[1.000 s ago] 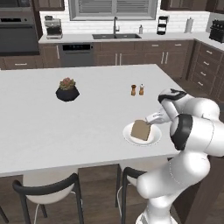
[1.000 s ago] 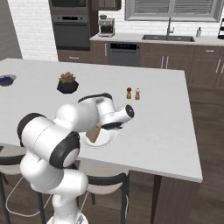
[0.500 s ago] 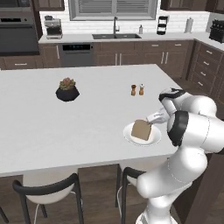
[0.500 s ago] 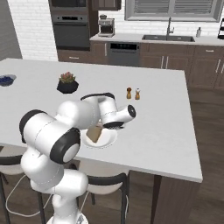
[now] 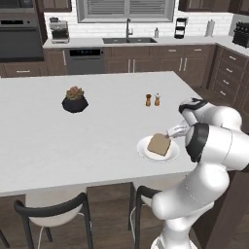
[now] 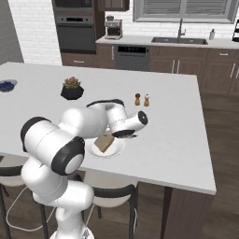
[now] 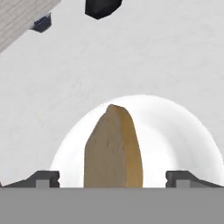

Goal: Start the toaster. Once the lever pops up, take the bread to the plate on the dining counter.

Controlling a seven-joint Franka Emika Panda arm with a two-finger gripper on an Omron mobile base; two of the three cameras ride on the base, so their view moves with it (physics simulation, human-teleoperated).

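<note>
– Where's the bread (image 7: 113,151)?
– On the plate (image 7: 175,131), leaning up on edge, near the counter's (image 5: 58,141) front edge.
– And the gripper (image 7: 113,178)?
– Jaws wide apart, one fingertip (image 7: 43,178) at nine o'clock of the slice, the other at three, neither touching.

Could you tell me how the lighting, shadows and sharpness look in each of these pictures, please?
Left base view: flat even light, only a faint shadow under the plate. Right base view: the same, with the bread darker on its near face. Hand view: soft and blocky, the counter washed out almost to the plate's white.
</note>
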